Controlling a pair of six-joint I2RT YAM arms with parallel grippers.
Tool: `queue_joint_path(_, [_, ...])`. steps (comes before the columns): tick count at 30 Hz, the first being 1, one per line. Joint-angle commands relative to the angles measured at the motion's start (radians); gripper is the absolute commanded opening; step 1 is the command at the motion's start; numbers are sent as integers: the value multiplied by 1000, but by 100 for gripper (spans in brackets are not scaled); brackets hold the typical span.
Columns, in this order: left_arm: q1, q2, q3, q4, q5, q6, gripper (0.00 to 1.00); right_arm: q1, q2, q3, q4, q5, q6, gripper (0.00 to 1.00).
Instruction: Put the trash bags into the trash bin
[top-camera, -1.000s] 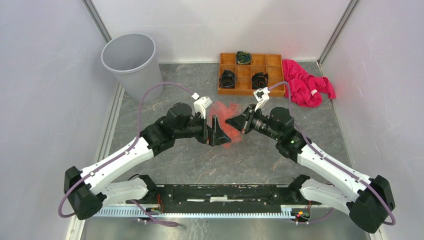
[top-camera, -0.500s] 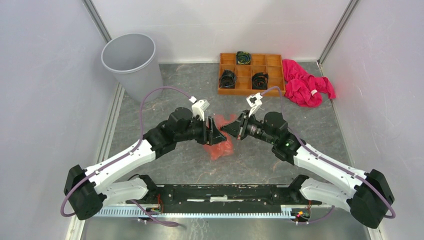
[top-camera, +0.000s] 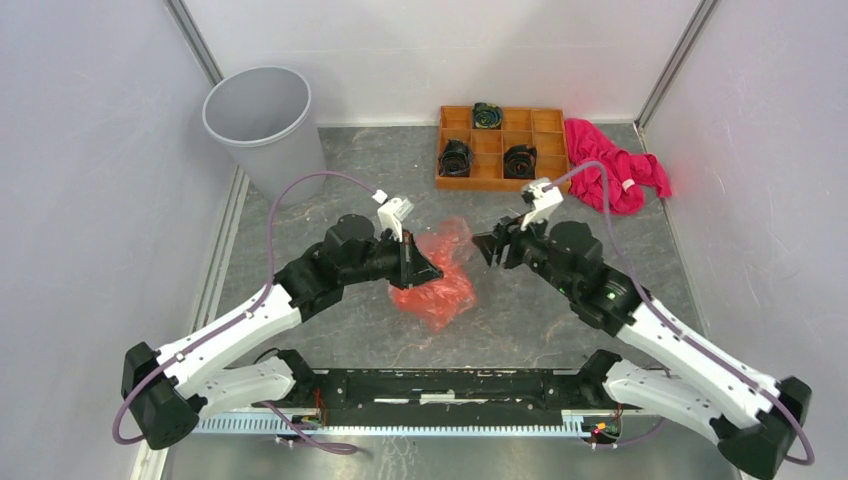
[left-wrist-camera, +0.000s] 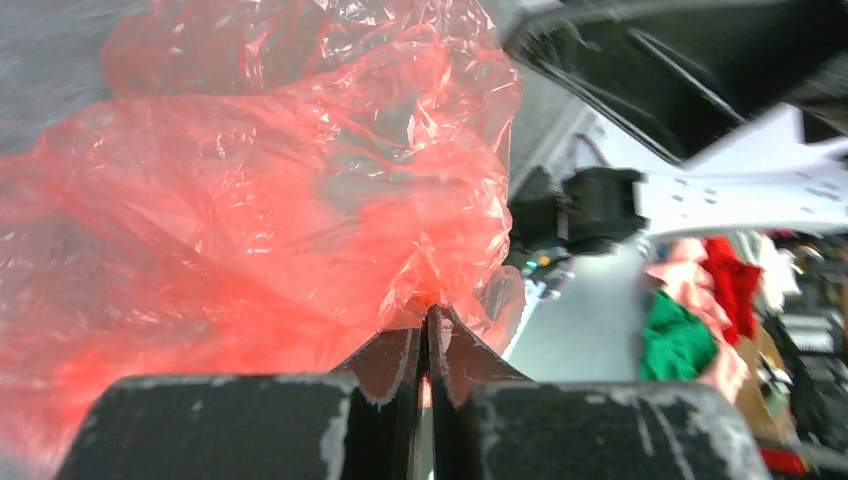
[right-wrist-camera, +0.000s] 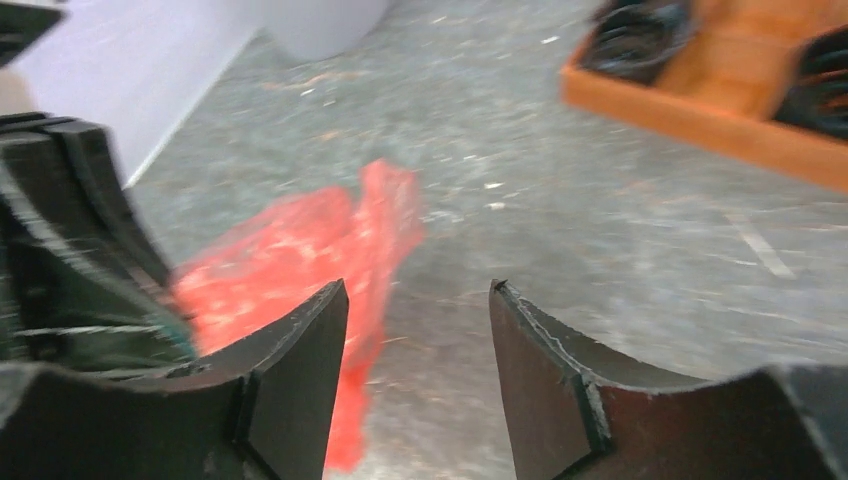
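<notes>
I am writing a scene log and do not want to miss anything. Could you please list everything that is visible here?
trash bag: one, translucent red-orange, crumpled at the middle of the table
trash bin: one, light grey, upright, far left corner
compartment tray: one, orange-brown, far edge, right of middle
dark items: three, mostly black, in separate tray compartments
cloth: one, magenta-pink, right of the tray
left gripper: black, shut on the trash bag
right gripper: black, open, holding nothing, just right of the bag

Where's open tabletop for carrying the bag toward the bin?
Bare table lies between the trash bin and the tray, and outside the left arm. Centre is crowded: left tool shut on the trash bag, right tool open alongside.
</notes>
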Motion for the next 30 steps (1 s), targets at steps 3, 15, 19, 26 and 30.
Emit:
queue_joint_path(3, [1,41,22,533,446,-165,7,-3,-165,28,-182,365,-189,69])
queue_joint_path(15, [73,55,-94,386,348,-7,5,-3,-210,10,-204,363,-189,71])
queue_joint_path(19, [284,47,-246,113,159,14,15,-2,-179,-33,-174,303,-187,72])
queue_joint_path(26, [437,-61,-409,102,195,-125,45,-2,-32,-94,-99,93,-177,74])
queue_joint_path(30, [437,-182,-388,20,113,-147,77,-2,78,-101,-39,-65,-167,76])
